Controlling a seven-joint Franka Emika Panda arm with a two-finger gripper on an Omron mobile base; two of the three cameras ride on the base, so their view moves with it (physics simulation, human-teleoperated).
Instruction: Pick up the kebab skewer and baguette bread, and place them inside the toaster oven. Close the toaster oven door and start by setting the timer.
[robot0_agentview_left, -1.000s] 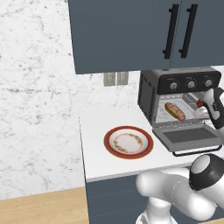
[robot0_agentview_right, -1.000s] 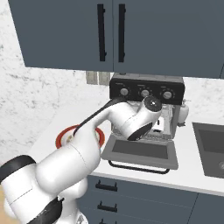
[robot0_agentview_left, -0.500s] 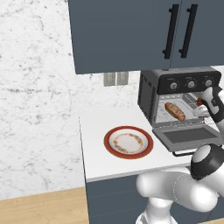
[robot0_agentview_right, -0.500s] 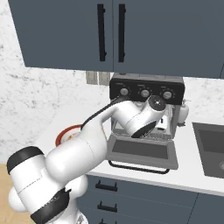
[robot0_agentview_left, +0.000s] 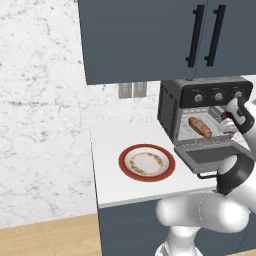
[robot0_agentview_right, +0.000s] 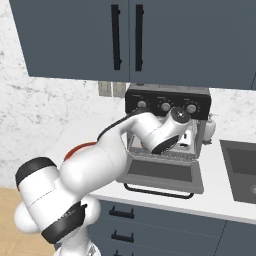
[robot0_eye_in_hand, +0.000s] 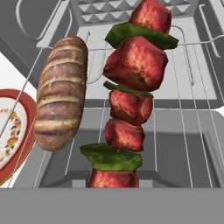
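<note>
1. The toaster oven (robot0_agentview_left: 172, 107) stands on the white surface (robot0_agentview_left: 112, 175), under the blue-grey cabinets (robot0_agentview_left: 150, 37). Its three round knobs sit in a row on the black strip at the top front.
2. The toaster oven door (robot0_agentview_left: 210, 156) is folded down flat and the inside is open to see.
3. The baguette bread (robot0_agentview_left: 199, 127) lies on the wire rack (robot0_eye_in_hand: 183, 83) inside the oven, toward its left side.
4. The kebab skewer (robot0_eye_in_hand: 129, 92) is in front of the hand camera, over the rack and just to the right of the bread, with red meat chunks and green pieces between them.
5. The gripper (robot0_agentview_left: 227, 122) is at the oven mouth on the right side. I cannot tell if the fingers are closed on the skewer, because the skewer covers them.
6. A red-rimmed plate (robot0_agentview_left: 147, 162) lies on the surface left of the open door, apart from it.
</note>
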